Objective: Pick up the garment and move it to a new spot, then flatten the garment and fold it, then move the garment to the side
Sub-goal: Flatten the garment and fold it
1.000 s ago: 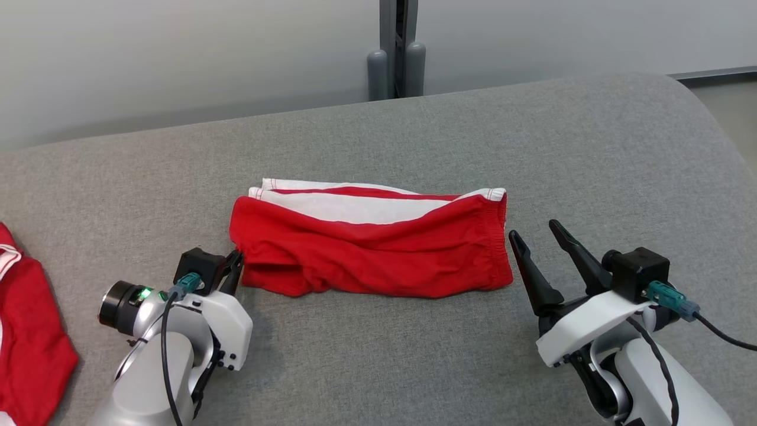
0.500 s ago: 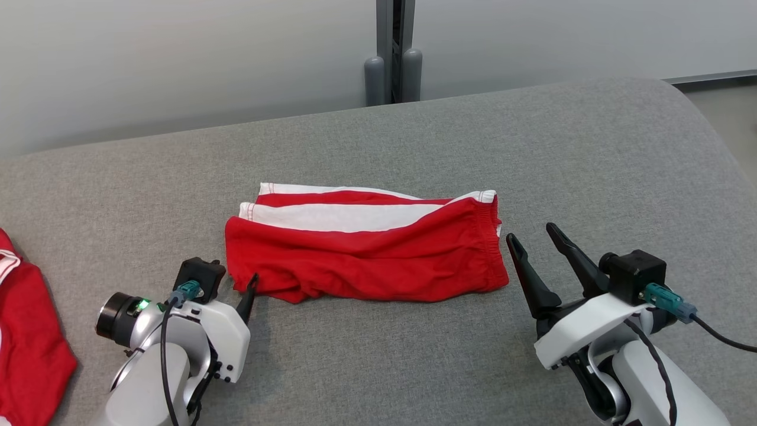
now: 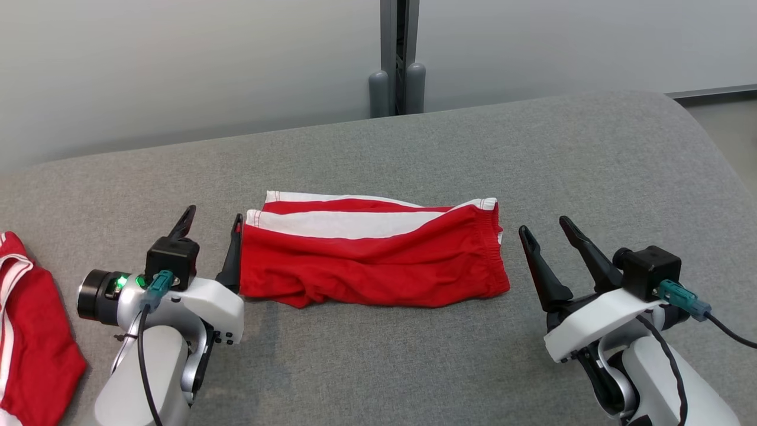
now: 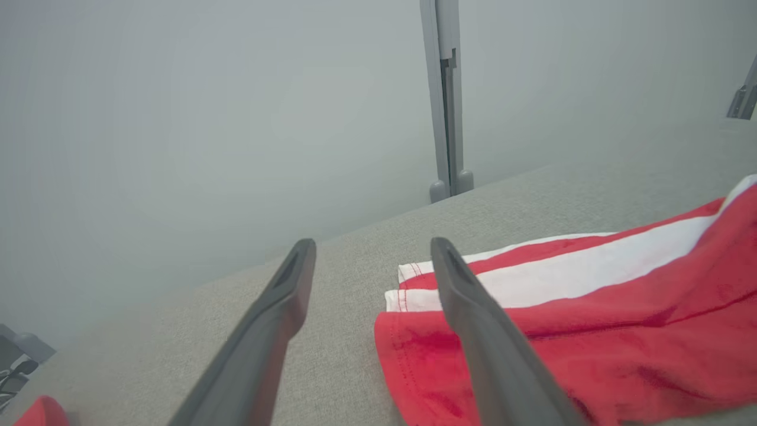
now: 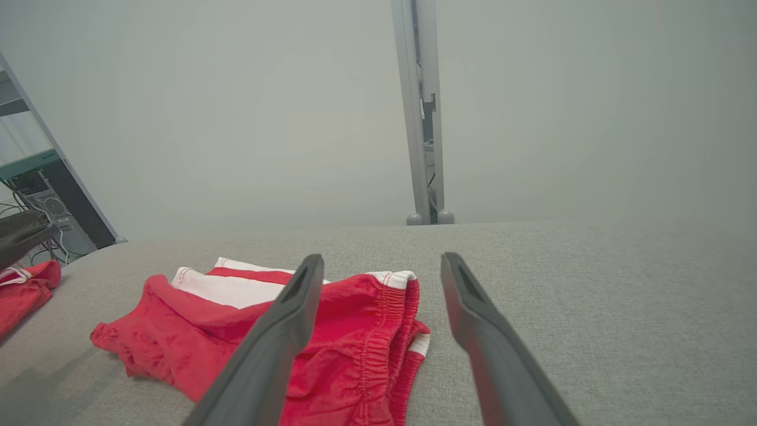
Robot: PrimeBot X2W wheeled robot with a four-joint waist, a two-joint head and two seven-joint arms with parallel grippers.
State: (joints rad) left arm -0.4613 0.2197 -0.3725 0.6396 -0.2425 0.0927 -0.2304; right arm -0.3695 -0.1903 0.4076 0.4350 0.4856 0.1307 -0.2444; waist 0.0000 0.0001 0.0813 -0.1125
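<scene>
A: A grey fabric surface [image 3: 378, 367] runs wide under a pale wall [image 3: 177, 59], with a grey post [image 3: 397, 53] standing behind its far edge. What lies at the far left?

B: A second red garment [image 3: 35, 331] with white trim, bunched at the surface's left edge.

A: And next to it?

B: The left gripper [image 3: 214, 213], its two dark fingers spread wide with nothing between them. The inner finger stands just beside the left end of the red shorts [image 3: 378, 266]; I cannot tell whether it touches the cloth.

A: Where are the shorts?

B: They lie folded into a long band at the middle of the surface, between the two grippers, white stripes along the far side, the elastic waistband at the right end.

A: And the right side?

B: The right gripper [image 3: 543, 225] is near the waistband end, apart from it, fingers spread and empty.
</scene>
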